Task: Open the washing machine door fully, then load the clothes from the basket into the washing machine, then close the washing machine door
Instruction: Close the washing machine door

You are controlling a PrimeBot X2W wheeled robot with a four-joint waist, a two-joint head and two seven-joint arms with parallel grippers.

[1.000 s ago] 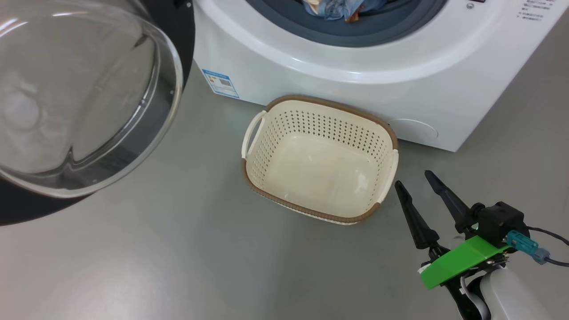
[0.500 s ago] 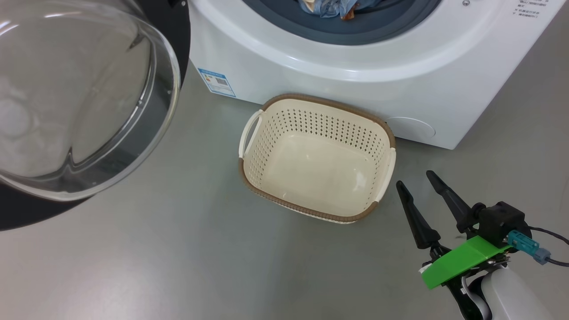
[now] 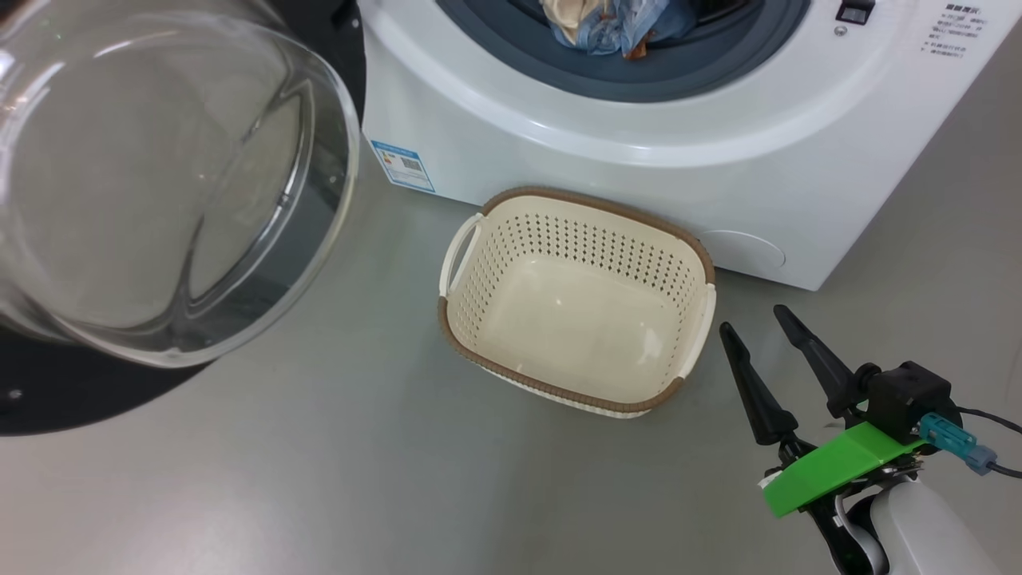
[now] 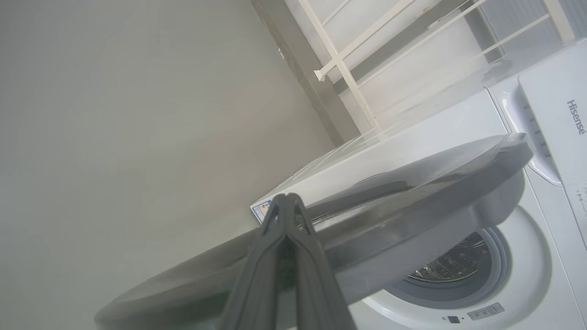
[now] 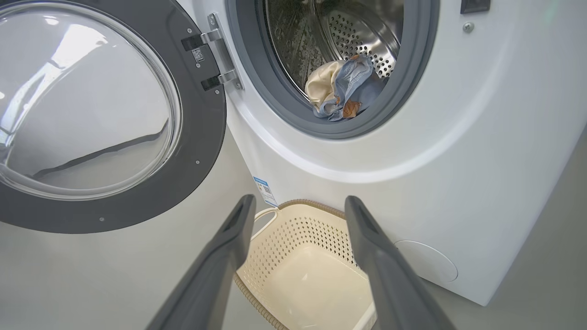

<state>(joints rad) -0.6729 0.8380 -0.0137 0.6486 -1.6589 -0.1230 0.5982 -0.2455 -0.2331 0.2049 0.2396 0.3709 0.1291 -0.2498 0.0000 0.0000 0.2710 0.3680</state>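
Smooth grey floor (image 3: 335,479), white railing (image 4: 338,59) beyond

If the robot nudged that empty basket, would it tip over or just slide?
Probably slide: the basket is empty, thin perforated plastic, so likely light, and the floor looks smooth. Its wide flat bottom makes tipping unlikely. Walls may flex if squeezed.

one washing machine (image 3: 639,160), with one round door (image 5: 202,137) and one blue label sticker (image 3: 403,165). one basket (image 3: 575,239), and it has two side handles (image 3: 457,254). in the drum (image 5: 357,36) lies one cream cloth (image 5: 321,82) and blue garments (image 5: 354,75), their number i cannot tell. two grippers: left gripper (image 4: 286,198) and right gripper (image 3: 750,318).
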